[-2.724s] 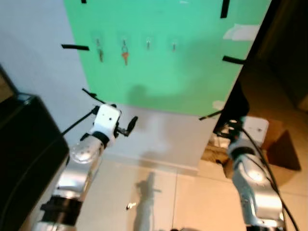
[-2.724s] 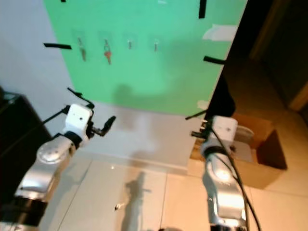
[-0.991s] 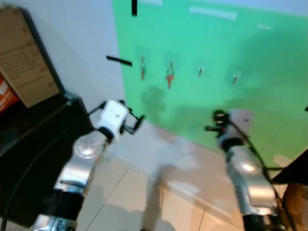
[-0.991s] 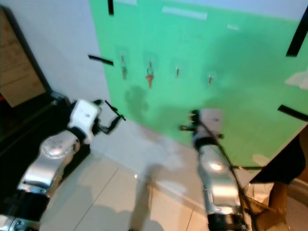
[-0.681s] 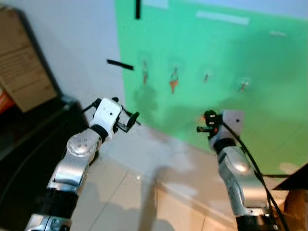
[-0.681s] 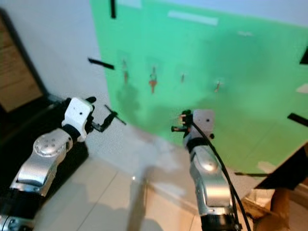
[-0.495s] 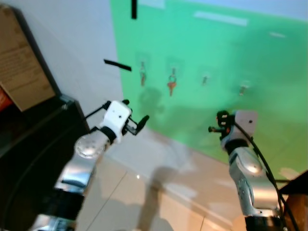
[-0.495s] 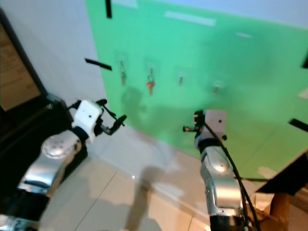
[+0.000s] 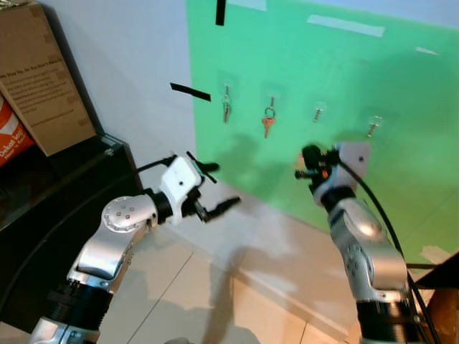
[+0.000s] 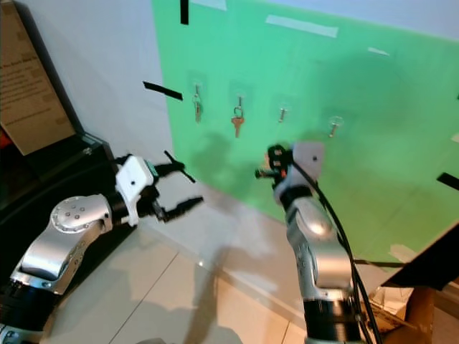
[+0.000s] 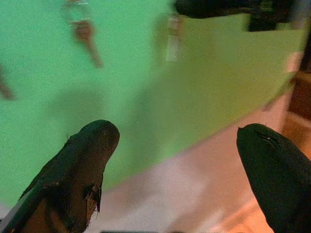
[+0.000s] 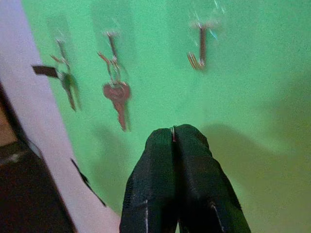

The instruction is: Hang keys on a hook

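A green board [image 9: 344, 86] on the wall carries a row of hooks. A silver key [image 9: 226, 112] hangs on the left hook and an orange key [image 9: 267, 124] on the second. The third hook [image 9: 318, 111] and the fourth hook [image 9: 371, 125] are bare. My right gripper [image 9: 301, 165] is raised just below the third hook, shut, with a thin sliver of a key [image 12: 172, 132] between its fingertips. In the right wrist view the bare hook [image 12: 200, 46] lies straight ahead. My left gripper [image 9: 219, 186] stands open and holds nothing, lower and to the left of the board.
A black cabinet [image 9: 43, 215] stands at my left with a cardboard box [image 9: 36, 72] on it. Black tape strips [image 9: 190, 92] mark the board's edge. Pale floor tiles [image 9: 179, 301] run to the wall's foot. A brown box corner [image 9: 448, 319] shows at the lower right.
The camera has shifted. My left gripper's fingers have spread wider and swung lower. My right gripper has risen closer to the third hook.
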Robot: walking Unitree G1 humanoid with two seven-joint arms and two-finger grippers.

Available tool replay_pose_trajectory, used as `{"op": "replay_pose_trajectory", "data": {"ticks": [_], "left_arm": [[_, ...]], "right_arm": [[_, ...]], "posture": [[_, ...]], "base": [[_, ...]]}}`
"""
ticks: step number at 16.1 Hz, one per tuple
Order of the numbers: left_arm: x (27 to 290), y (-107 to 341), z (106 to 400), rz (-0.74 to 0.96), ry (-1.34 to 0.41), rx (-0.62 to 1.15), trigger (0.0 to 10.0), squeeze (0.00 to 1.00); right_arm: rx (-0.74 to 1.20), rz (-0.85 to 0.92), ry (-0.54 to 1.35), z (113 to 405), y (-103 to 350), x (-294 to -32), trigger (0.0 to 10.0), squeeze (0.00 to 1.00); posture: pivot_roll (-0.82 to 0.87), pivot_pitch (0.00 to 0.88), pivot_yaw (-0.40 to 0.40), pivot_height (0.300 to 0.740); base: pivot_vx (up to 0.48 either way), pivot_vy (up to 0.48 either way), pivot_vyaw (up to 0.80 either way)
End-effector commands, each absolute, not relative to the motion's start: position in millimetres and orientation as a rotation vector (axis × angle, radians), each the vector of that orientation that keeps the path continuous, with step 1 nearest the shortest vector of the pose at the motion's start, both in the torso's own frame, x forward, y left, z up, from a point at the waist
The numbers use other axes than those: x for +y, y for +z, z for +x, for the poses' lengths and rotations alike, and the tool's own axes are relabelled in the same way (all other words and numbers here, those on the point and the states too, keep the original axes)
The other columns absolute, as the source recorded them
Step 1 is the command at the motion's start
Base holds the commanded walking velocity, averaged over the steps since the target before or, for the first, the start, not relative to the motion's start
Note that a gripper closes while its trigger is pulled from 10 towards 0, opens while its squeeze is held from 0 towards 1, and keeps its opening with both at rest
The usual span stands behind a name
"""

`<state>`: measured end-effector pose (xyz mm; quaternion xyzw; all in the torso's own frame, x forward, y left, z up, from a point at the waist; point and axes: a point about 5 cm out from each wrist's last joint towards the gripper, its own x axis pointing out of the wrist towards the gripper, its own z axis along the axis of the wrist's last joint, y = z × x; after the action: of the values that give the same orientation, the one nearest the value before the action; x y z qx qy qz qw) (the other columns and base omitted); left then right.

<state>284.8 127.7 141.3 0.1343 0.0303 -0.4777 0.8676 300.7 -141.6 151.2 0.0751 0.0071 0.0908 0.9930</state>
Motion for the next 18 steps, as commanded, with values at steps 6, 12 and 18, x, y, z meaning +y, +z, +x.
{"op": "replay_pose_trajectory", "data": {"ticks": [6,12,18], "left_arm": [[125,146,282,0.266,-1.058,0.081,10.0,0.13],[124,146,283,0.259,-1.063,0.083,10.0,0.13],[122,146,283,0.257,-1.065,0.084,10.0,0.13]], "right_arm": [[-0.031,0.249,0.168,318,185,-142,10.0,0.00],[-0.022,0.290,0.153,321,190,-144,10.0,0.00],[-0.032,0.342,0.123,320,195,-151,10.0,0.00]], "posture": [[-0.01,0.000,-0.004,0.740],[-0.01,0.000,-0.004,0.740],[-0.01,0.000,-0.008,0.740]], "base": [[0.000,0.000,0.00],[0.000,0.000,0.00],[0.000,0.000,0.00]]}}
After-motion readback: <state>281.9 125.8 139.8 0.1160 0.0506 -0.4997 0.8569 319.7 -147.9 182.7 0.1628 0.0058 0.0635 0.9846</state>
